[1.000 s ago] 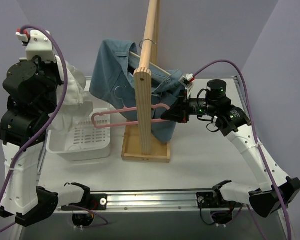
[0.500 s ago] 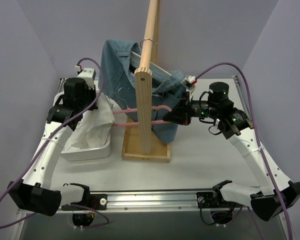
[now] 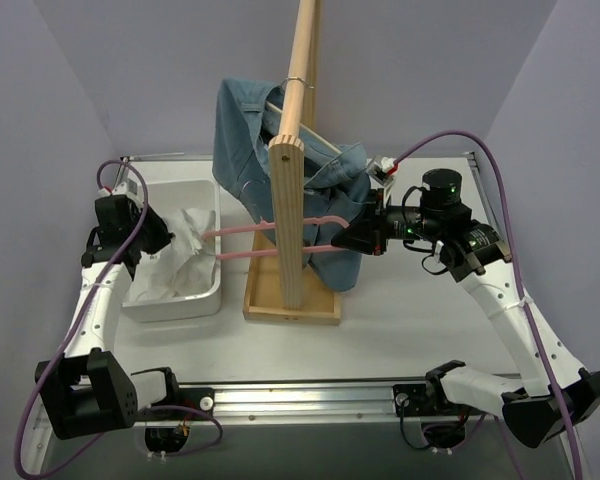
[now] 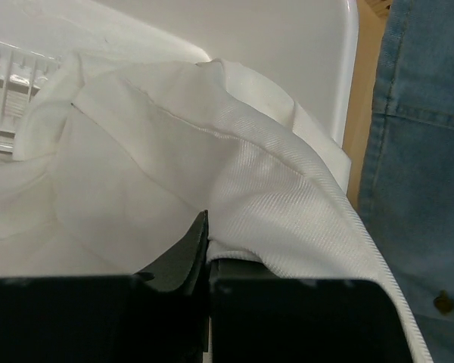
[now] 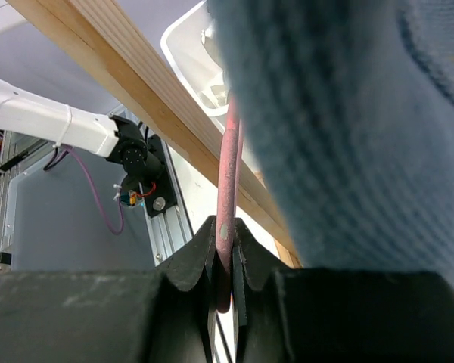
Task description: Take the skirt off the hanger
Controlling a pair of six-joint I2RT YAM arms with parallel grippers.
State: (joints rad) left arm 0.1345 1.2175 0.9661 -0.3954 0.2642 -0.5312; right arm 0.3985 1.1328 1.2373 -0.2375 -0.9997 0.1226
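The white skirt [image 3: 188, 258] lies crumpled in the white basket [image 3: 170, 303] at the left. My left gripper [image 3: 152, 240] sits low beside it, shut on a fold of the ribbed white skirt [image 4: 234, 166]; the left gripper [image 4: 206, 253] shows no gap between its jaws. The pink hanger [image 3: 248, 241] runs level from the skirt's right edge, past the wooden post, to my right gripper [image 3: 346, 241]. That right gripper [image 5: 225, 253] is shut on the hanger [image 5: 228, 166] at its end. Whether the hanger's left tip is still inside the fabric I cannot tell.
A wooden rack [image 3: 286, 230] on a flat base stands mid-table, its pole slanting up and back. A blue denim garment [image 3: 255, 130] hangs from it, brushing the right gripper. In the left wrist view the denim garment [image 4: 427, 166] hangs just right of the basket wall [image 4: 303, 45].
My left arm swung down from high up into the basket, carrying the skirt with it. The skirt came down by the left end of the hanger. The right gripper stayed shut on the hanger.
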